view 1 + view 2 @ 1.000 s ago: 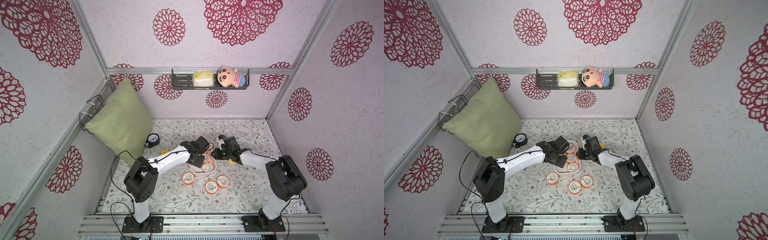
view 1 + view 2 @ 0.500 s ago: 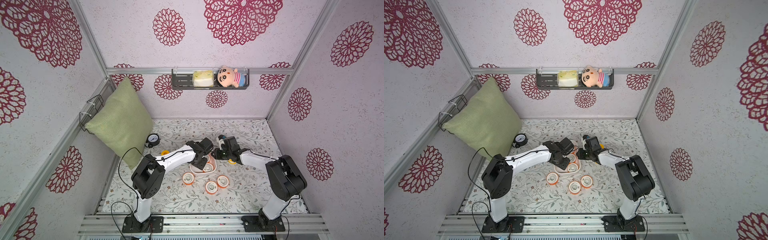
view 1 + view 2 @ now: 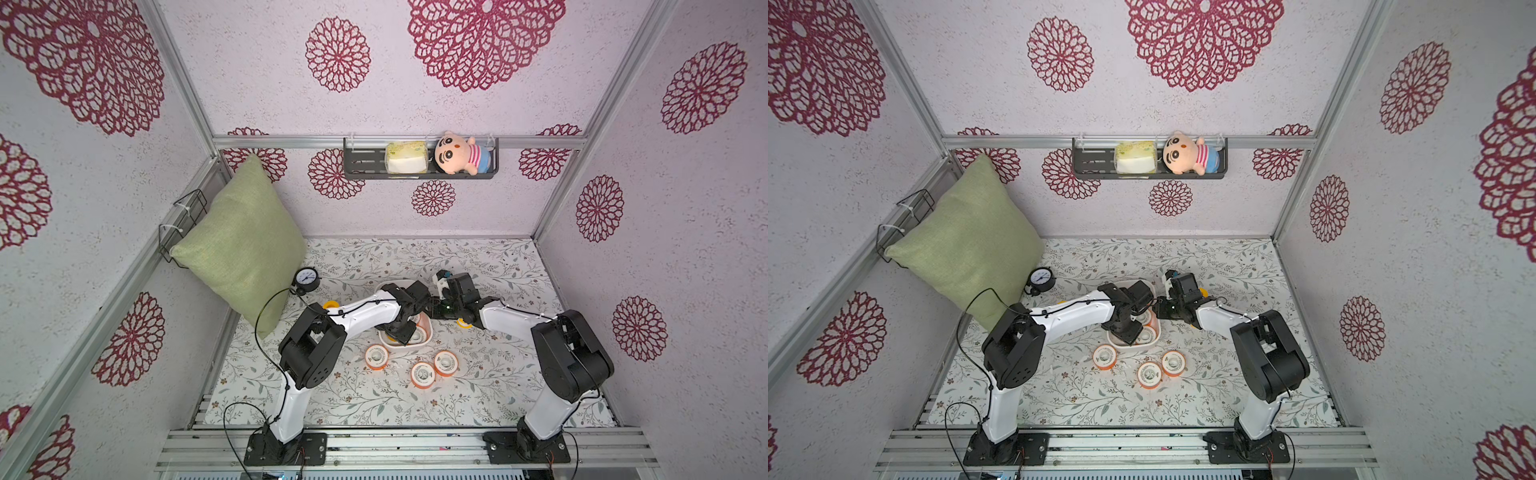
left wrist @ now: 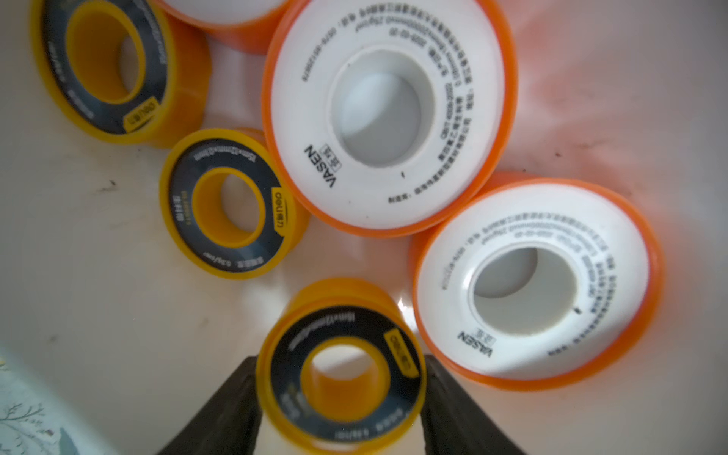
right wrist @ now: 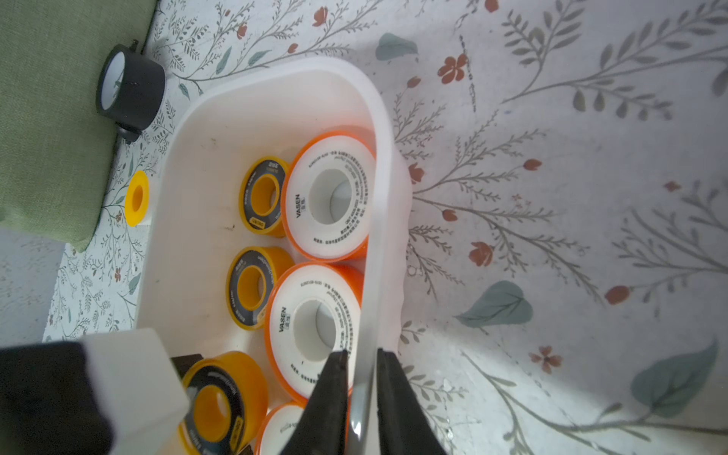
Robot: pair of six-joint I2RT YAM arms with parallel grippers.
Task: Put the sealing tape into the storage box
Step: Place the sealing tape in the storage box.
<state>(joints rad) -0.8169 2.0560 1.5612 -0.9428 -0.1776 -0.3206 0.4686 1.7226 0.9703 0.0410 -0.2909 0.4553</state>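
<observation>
White links (image 3: 365, 309), black joints (image 3: 309, 353) — looping black cables (image 3: 266, 307).

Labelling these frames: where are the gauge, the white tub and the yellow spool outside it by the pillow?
Gauge (image 3: 306, 277): in a top view, white dial.
White tub (image 5: 197, 244): right wrist view, bare inner floor.
Yellow spool (image 5: 136, 216): right wrist view, flat face.

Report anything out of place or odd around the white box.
Nothing is spilled or broken. Three orange spools lie loose on the table near the storage box, and a yellow spool sits outside it near the green pillow. The box floor shows dark smudges. A black gauge stands by the pillow too.
</observation>
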